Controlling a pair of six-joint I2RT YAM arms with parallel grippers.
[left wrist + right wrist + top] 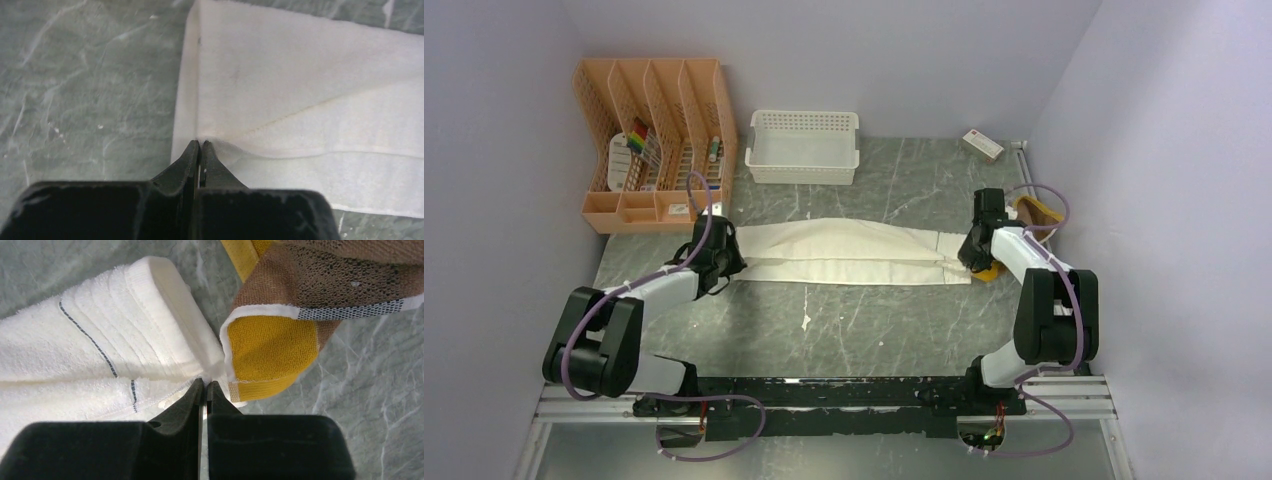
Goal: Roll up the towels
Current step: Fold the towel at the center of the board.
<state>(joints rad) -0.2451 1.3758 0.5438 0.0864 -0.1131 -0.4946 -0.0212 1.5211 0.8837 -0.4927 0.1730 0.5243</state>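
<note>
Top external view is showing the white towel (844, 250) lying folded into a long band across the middle of the tabletop (844, 330), its long edges running left to right. The left hand (730, 262) is pinching the band's left end, fingers closed together on the cloth. In the left wrist view the black fingers (192, 160) are meeting at the towel's short edge, where a folded layer is rising in a low ridge from the tips. The right hand (970, 260) is gripping the opposite end, also closed tight. In the right wrist view its tips are nipping a corner of white cloth beside the thin dark stripe. The yellow towel (270, 345) is lying bunched just beside that corner, touching it, and is reaching toward the right wall.

A white basket (804, 115) is sitting behind the band, apart from it, with an orange file rack (654, 140) at the back left and a small box (981, 145) at the back right. Bare marbled surface is lying open between the towel's near edge and the arm bases.
</note>
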